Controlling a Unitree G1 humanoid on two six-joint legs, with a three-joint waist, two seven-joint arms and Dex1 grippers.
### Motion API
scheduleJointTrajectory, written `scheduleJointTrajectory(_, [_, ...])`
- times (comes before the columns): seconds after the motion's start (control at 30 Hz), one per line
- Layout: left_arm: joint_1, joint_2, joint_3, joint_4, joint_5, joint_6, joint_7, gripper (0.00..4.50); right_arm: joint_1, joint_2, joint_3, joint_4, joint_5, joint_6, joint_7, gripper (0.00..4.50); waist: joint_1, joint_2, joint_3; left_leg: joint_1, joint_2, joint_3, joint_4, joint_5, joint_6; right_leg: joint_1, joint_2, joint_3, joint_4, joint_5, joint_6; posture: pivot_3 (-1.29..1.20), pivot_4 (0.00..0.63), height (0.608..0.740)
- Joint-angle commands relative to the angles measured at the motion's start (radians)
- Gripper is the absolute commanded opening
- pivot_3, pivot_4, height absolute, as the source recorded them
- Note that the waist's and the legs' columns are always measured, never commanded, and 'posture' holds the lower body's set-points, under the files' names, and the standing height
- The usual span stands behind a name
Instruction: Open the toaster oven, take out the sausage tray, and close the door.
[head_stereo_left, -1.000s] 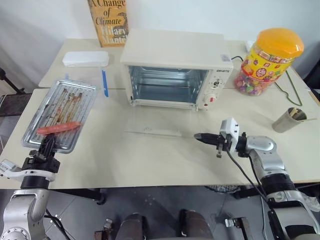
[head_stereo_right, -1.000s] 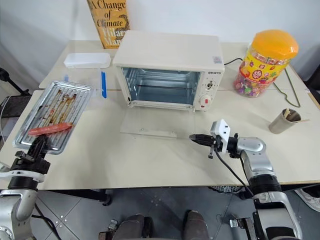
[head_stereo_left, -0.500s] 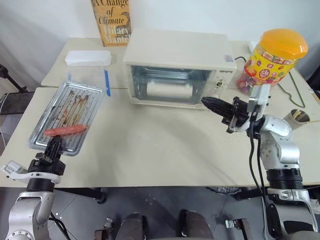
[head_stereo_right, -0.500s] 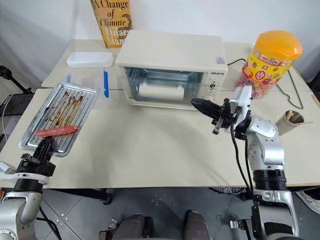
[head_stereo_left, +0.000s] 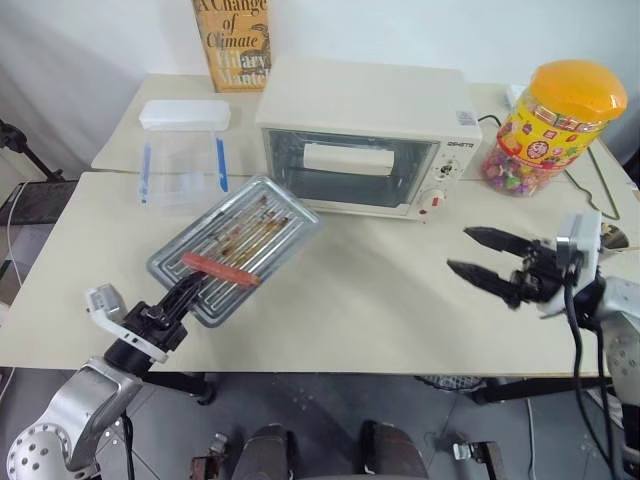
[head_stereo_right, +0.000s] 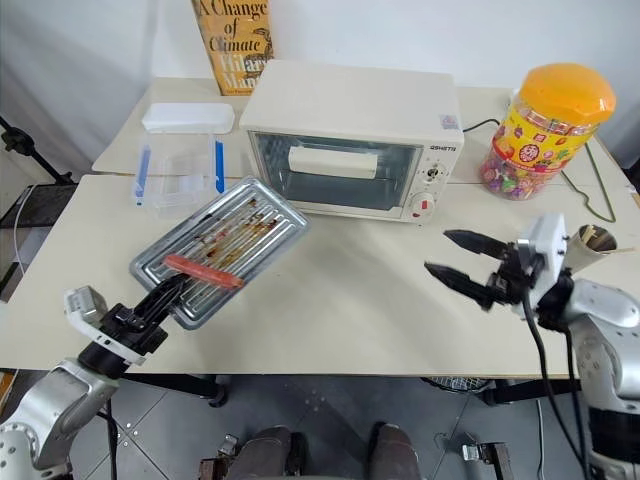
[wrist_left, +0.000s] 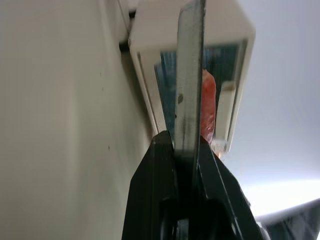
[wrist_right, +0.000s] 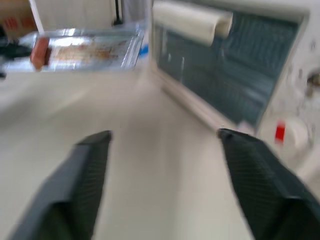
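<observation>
your left gripper (head_stereo_left: 178, 296) is clamped tight on the near edge of the sausage tray (head_stereo_left: 236, 247), holding the ridged silver tray up off the table (head_stereo_left: 340, 310) in front of the toaster oven (head_stereo_left: 362, 135). the tray angles from your left gripper toward the oven's front, and its far corner sits near the oven's lower left corner. one red-orange sausage (head_stereo_left: 220, 269) lies across the greasy ridges near the gripped end. in the left wrist view the black fingers (wrist_left: 150, 200) pinch the thin metal edge between them, with the sausage showing just past it.

your right gripper (head_stereo_left: 478, 256) hangs over the table to the right of the oven, its two black fingers spread wide apart and holding nothing. it points toward the oven's front, well apart from it.

the door (head_stereo_left: 352, 173) is shut flat against the oven's front, its cream bar handle (head_stereo_left: 348, 158) running across the top of the glass. the knob panel with the red mark sits to the right of the glass.

behind the tray a clear plastic box (head_stereo_left: 181, 150) with blue clips stands on the far table, a book (head_stereo_left: 234, 45) leans on the wall, and a candy jar (head_stereo_left: 553, 125) with an orange lid stands right of the oven.
</observation>
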Motion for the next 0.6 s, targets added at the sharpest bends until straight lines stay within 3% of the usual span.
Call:
scheduleJointTrajectory(0.03, [-0.039,0.061,-0.060,0.041,-0.026,0.068,-0.050,0.00,0.074,-0.025,-0.077,-0.080,-0.001,-0.034,0.013,4.47,0.000,0.000,0.000,0.000,0.000,0.000,0.000,0.000,0.000,0.000,0.000,0.000,0.000,0.000,0.000,0.00,0.150,0.740])
scheduleJointTrajectory(0.23, [-0.340,0.207,-0.346,0.305,0.002,0.222,-0.099,0.00,0.337,0.003,-0.217,-0.226,-0.001,-0.020,-0.024,4.47,0.025,0.001,-0.001,0.000,-0.001,-0.001,0.000,0.001,-0.001,0.000,0.001,0.000,0.000,0.000,0.000,0.00,0.150,0.740])
scheduleJointTrajectory(0.4, [-0.567,0.147,-0.474,0.499,0.196,0.256,-0.203,0.00,0.464,0.034,-0.313,-0.336,0.044,0.019,-0.079,4.47,0.026,0.002,-0.001,0.001,-0.002,0.001,-0.001,0.001,-0.001,0.000,0.001,0.002,0.000,0.000,0.001,0.00,0.150,0.740])
scheduleJointTrajectory(0.6, [-0.708,0.068,-0.536,0.671,0.435,0.285,-0.292,0.00,0.579,0.069,-0.377,-0.426,0.066,0.034,-0.116,4.47,0.023,0.001,0.000,0.000,-0.002,0.001,-0.002,0.001,-0.001,-0.001,0.001,0.001,-0.001,0.000,0.001,0.00,0.150,0.740])
